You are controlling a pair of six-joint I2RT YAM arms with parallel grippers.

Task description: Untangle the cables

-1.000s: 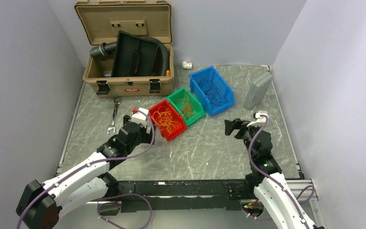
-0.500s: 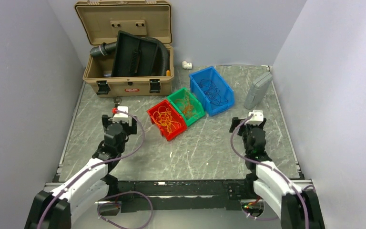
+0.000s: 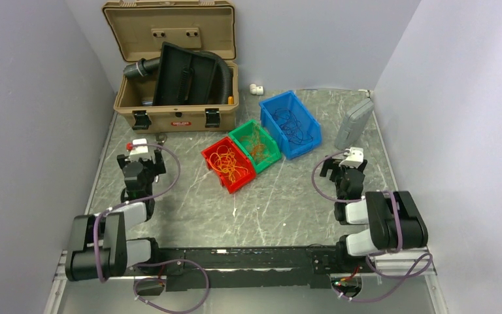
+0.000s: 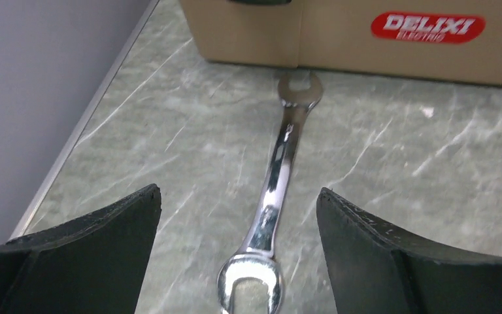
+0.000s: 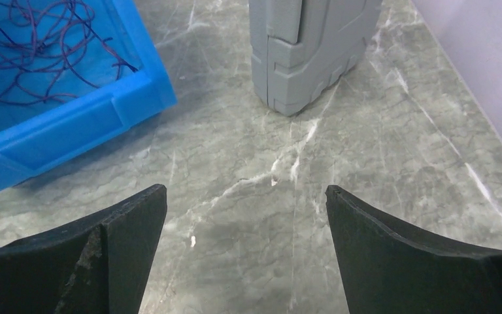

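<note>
Grey marbled table (image 3: 189, 196) between pale walls. Both arms folded low by the near edge, wrists pointing forward. Left claw (image 4: 238, 209) gaping wide, facing a wrench (image 4: 278, 163); right claw (image 5: 245, 209) equally wide, empty, facing a grey case (image 5: 307, 46). Cables (image 3: 227, 163) heaped in three coloured bins (image 3: 305, 149) mid-table.

Left gripper (image 4: 237, 196) sits low over the table (image 4: 137, 150), dark fingers (image 4: 98, 242) spread wide. A shiny wrench (image 4: 278, 170) lies flat in the gap, one open end close to the camera, the other just short of the tan case (image 4: 340, 46) with its red label (image 4: 427, 27). Grey wall (image 4: 33, 78) on the left.
</note>
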